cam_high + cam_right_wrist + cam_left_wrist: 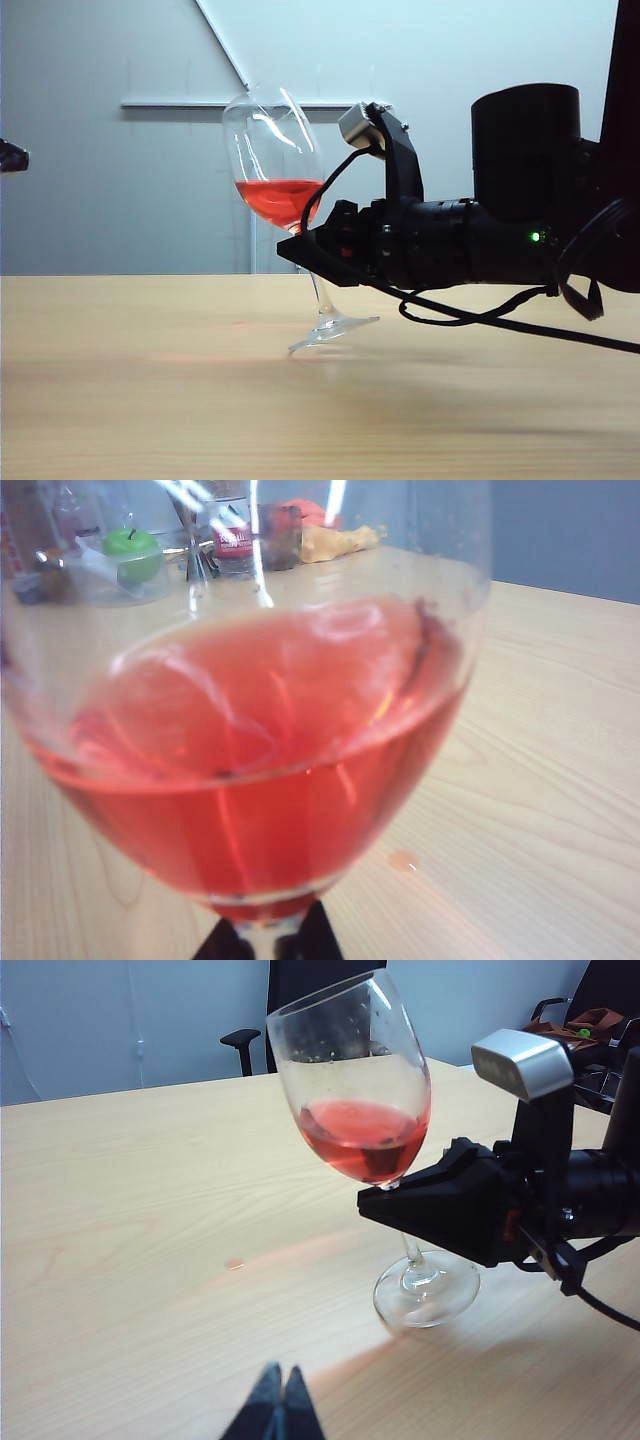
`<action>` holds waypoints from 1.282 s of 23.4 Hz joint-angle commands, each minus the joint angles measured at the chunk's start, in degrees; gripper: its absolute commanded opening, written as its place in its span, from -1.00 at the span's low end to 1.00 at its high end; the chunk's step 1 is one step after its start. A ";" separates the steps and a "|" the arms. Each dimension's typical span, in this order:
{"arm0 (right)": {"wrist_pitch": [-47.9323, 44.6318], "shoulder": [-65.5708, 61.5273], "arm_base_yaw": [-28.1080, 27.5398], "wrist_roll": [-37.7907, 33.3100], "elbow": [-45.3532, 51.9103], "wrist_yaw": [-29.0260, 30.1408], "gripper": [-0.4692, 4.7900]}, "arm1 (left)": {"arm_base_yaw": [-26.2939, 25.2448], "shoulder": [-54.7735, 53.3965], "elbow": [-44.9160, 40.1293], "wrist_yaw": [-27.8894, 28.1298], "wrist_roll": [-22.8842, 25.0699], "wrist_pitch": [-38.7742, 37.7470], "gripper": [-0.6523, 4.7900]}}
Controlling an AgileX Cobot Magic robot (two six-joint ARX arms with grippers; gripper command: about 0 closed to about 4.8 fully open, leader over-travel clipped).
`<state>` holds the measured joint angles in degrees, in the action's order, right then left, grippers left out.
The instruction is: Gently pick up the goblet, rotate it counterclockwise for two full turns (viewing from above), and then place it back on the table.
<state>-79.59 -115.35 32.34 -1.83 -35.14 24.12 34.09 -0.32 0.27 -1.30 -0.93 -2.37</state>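
Your left claw (pixel 278 1405) idles at the near edge of the table (pixel 130 1220), well apart from the action, its two dark fingertips pressed together on nothing. In the exterior view only a dark scrap of that arm (pixel 12 156) shows at the far left.

Ahead of that idle claw, toward the middle of the table, stands the goblet (pixel 275 160), tilted, its bowl leaning away from your right arm. Red liquid (pixel 365 1140) fills the lower bowl. The foot (pixel 335 332) is tipped: one edge is at the wood, the other raised.

Your right claw (pixel 298 248) comes in level from the right and is clamped narrow on the stem just under the bowl. From its own camera the bowl (pixel 260 730) fills the frame, with the black fingertips (pixel 225 942) on either side of the stem. A grey wrist camera (pixel 358 125) sits above the claw, beside the bowl; a black cable (pixel 470 315) droops below the arm.
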 commanded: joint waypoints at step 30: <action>-1.22 0.33 -0.63 -3.30 5.75 0.39 -0.84 | 0.04 -0.02 0.24 0.00 0.09 0.72 -0.78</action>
<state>-81.80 -114.43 31.62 -4.25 -30.11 24.25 34.09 -0.32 0.27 -1.30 -0.91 -2.37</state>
